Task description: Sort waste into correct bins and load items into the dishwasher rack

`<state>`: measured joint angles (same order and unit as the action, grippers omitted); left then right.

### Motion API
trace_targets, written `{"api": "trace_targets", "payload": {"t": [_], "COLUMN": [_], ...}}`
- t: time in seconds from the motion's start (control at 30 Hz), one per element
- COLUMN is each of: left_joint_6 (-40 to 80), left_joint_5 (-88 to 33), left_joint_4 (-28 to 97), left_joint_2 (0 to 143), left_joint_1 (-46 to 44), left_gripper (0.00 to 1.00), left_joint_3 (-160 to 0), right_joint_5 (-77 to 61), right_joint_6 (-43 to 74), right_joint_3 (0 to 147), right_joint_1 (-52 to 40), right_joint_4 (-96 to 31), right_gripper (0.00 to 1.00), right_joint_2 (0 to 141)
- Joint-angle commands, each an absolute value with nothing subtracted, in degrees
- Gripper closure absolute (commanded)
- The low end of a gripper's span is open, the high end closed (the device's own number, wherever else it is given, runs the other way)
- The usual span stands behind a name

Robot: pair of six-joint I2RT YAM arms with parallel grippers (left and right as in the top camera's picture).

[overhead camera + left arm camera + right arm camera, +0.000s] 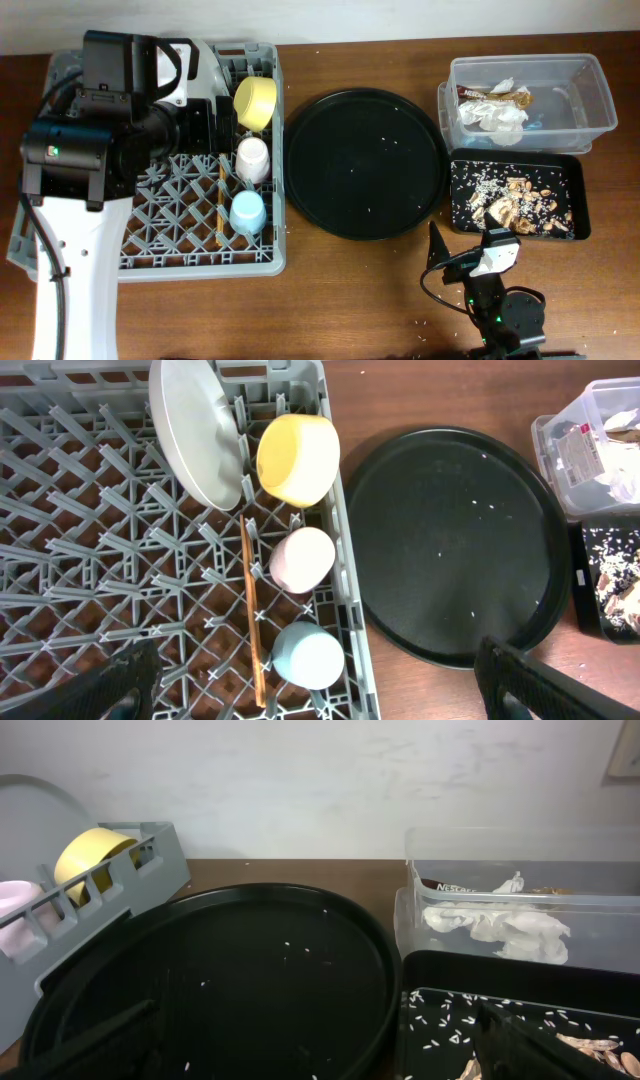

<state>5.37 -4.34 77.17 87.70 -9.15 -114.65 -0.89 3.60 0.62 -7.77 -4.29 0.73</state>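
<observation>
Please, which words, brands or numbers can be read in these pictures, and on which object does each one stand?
"NESCA…" (rest unclear): white letters on the snack wrapper inside the clear tub.
Small print inside the tub, left wrist view: too blurred to read.
No other text visible.

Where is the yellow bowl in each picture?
Overhead: the yellow bowl is upper left of centre, at the right edge of the dishwasher rack.
Left wrist: the bowl is top centre, beside the upright plate.
Right wrist: the bowl is far left, partly behind the rack wall.
Shared landmark: the round black tray, always just right of the bowl.
</observation>
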Motion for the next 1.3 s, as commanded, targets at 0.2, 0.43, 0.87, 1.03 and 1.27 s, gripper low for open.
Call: {"api": "trace_targets", "payload": {"t": [0.2, 0.43, 0.87, 1.03, 1.27], "left_joint_6": [4.62, 4.19, -2.13, -2.50, -2.72], "left_joint_5": [-4.75, -3.31, -8.99, -10.31, -10.09], "left_joint_4": [78.02, 83.02, 44.56, 27.57, 7.53], "left_joint_2": [87.79, 86.43, 59.00, 44.31, 24.01], "left_joint_1": [-9.26, -9.26, -5.39, -2.26, 0.64], "left_gripper": [0.00, 0.00, 0.00, 0.01, 0.01], "left_joint_3": [-115.11, -115.11, -80.05, -56.82, -28.14], "right_joint_5": [-0.14, -0.14, -0.14, -0.14, -0.14], "right_joint_6": [3.40, 3.40, 3.40, 3.40, 3.42], "right_joint_3": [0.32, 0.32, 0.32, 0.32, 0.32], "right_joint_1": [-8.29, -8.29, -8.29, -8.29, -8.29], "right_joint_4": [-4.60, -4.60, -4.60, -4.60, -4.60], "right_gripper": [0.02, 0.02, 0.02, 0.01, 0.02], "right_joint_2": [0.19, 0.19, 0.19, 0.19, 0.19]}}
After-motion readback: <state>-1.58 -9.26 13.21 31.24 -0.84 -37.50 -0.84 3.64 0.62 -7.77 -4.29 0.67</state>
